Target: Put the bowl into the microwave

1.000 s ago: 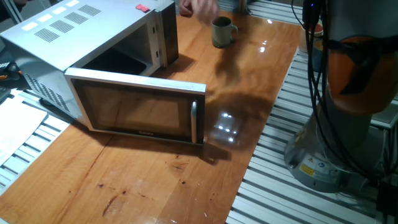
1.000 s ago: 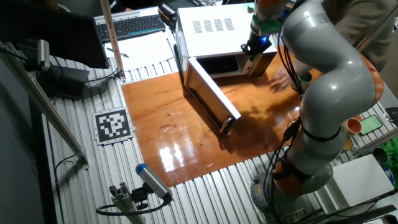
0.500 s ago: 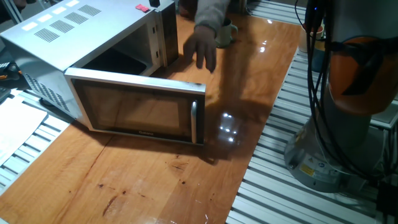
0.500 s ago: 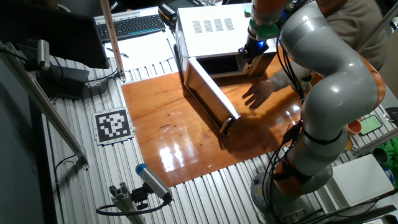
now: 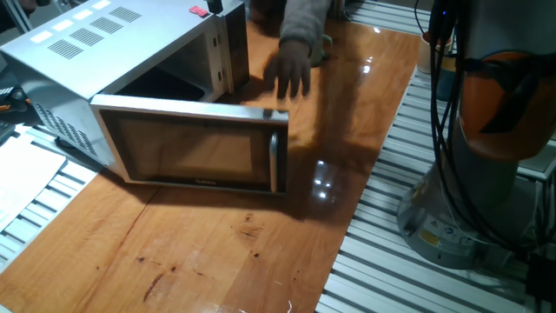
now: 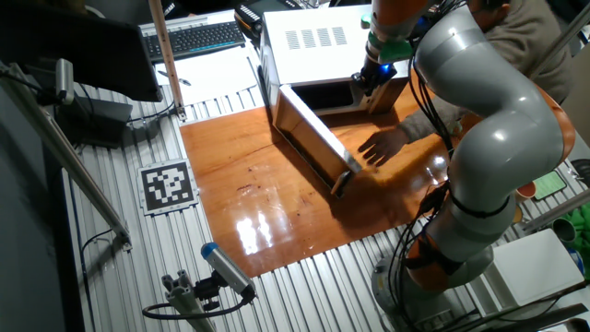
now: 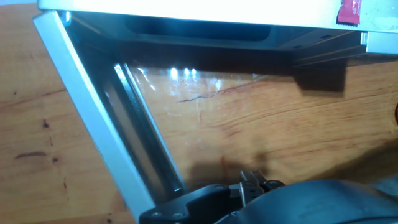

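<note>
Desk [image 5: 208, 261]: glossy wooden top on a slotted metal frame; a keyboard [image 6: 194, 37] and papers lie behind it in the other fixed view.

Microwave [image 5: 78, 43]: silver-white box at the far left of the desk, vent slots on top. Its door [image 5: 195, 156] hangs swung out toward the middle of the desk, so the dark cavity [image 5: 161, 84] is open to the side the bowl is on.

Person: a bare hand [image 5: 291, 65] reaches in from the far edge and hovers by the free end of the door, near its handle [image 5: 274, 161].

Bowl [image 5: 324, 42]: almost wholly hidden behind that hand and sleeve; only a sliver shows at the back of the desk, to the right of the microwave. It is not in the cavity, so the task has yet to start.

Gripper [image 6: 369, 78]: held high beside the microwave's front corner, well above the mouth of the cavity. It carries nothing, as far as I can see. The jaws are shut; the hand view shows only dark hardware low in the picture, the door and the wood.

Key relation: the bowl lies away from the microwave, beyond the gripper and across open wood, with the person's arm between them. I'd say the arm must swing away from the cavity first, and only once that hand is clear.
</note>
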`<control>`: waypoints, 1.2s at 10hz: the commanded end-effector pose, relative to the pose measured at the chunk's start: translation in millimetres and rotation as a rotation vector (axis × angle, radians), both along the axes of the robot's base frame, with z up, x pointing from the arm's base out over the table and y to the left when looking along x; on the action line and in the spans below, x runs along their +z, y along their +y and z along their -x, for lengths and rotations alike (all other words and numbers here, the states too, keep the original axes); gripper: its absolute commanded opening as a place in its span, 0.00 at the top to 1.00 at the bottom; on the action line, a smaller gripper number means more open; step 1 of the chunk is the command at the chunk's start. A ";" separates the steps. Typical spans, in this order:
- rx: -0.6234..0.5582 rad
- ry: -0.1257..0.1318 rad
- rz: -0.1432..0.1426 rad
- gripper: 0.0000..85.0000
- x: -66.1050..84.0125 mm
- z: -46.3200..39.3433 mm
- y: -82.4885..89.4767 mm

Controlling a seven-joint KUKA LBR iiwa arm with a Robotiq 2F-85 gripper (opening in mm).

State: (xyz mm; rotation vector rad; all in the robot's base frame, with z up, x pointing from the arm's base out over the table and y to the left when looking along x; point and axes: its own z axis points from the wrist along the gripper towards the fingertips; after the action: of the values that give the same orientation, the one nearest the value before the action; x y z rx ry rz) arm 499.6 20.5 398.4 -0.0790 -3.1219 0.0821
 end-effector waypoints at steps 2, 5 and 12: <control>0.000 -0.003 0.000 1.00 -0.3 -0.2 -0.1; 0.000 -0.007 0.002 1.00 -0.8 -1.2 -1.6; 0.004 -0.016 -0.006 1.00 -4.2 -6.5 -4.8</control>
State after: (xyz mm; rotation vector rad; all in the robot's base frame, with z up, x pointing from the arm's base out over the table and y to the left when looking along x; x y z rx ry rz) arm 506.1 15.8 394.3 -0.0740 -3.1387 0.0722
